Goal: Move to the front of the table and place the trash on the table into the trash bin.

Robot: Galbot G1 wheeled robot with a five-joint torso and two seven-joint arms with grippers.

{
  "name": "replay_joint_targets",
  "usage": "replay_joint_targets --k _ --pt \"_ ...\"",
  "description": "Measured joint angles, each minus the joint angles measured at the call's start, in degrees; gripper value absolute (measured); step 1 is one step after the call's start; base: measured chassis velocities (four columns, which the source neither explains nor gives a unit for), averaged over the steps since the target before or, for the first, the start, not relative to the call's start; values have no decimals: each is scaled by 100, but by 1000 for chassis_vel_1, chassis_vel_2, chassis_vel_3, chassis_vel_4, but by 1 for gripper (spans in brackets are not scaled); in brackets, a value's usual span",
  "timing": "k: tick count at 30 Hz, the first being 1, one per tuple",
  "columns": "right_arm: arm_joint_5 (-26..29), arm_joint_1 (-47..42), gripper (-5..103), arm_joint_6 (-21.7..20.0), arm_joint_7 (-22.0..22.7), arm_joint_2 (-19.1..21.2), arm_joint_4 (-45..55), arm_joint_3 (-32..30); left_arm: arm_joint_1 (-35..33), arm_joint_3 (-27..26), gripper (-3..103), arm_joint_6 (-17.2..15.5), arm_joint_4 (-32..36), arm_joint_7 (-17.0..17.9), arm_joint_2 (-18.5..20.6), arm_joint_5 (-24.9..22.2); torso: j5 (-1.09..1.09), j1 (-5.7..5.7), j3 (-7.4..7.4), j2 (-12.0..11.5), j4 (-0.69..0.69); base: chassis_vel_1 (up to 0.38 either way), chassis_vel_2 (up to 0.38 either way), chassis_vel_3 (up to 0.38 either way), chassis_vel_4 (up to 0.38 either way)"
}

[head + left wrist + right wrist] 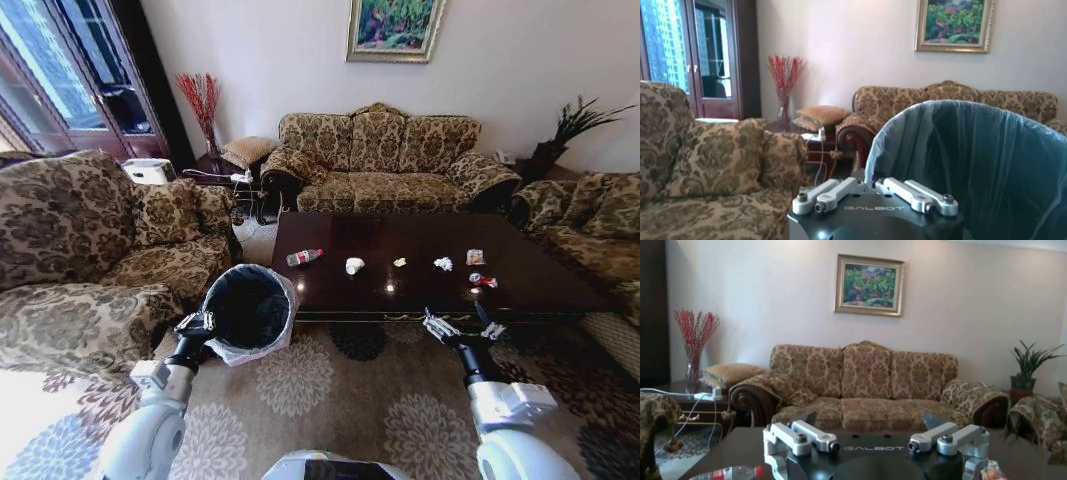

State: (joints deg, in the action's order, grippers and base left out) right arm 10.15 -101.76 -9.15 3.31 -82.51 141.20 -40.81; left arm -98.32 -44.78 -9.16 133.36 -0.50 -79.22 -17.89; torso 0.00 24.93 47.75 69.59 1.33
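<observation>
The dark glossy table (pixel 540 285) stands just ahead of me. On it lie the trash items: a clear bottle with a red cap (pixel 304 257), a crumpled white paper (pixel 354 265), a yellowish scrap (pixel 400 262), another white paper bit (pixel 443 264) and snack wrappers (pixel 480 270). The black trash bin (pixel 247 310) with its whitish bag (pixel 973 165) hangs tilted off the table's left front corner, with my left gripper (pixel 197 323) shut on its rim. My right gripper (pixel 462 328) is open and empty at the table's front edge; its view shows the bottle (pixel 727 473) near one side.
A patterned sofa (pixel 90 250) stands close on the left, a second one (pixel 385 160) behind the table, and an armchair (pixel 590 220) on the right. Patterned carpet (pixel 330 400) lies under me. A side table (pixel 225 170) sits in the back left corner.
</observation>
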Motion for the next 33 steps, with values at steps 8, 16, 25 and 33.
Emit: replay_joint_targets --k 8,16,25,33 --pt "-4 -2 100 6 0 -6 -9 2 -4 44 3 -56 16 32 -9 66 -1 -6 -7 -13 0 -271 280 274 -291" --pt "-7 -2 100 7 0 -7 -9 2 -8 45 3 -62 21 34 -11 68 0 -13 -13 -20 1 -269 258 267 -266" --pt "-9 -2 100 7 2 -7 -9 3 -4 44 3 -65 24 34 -12 68 0 -10 -15 -30 1 -213 217 216 -216" --pt "-12 -4 100 7 5 -7 -9 3 -12 42 3 -70 26 32 -12 67 0 -26 -23 -30 0 -24 26 13 -22"
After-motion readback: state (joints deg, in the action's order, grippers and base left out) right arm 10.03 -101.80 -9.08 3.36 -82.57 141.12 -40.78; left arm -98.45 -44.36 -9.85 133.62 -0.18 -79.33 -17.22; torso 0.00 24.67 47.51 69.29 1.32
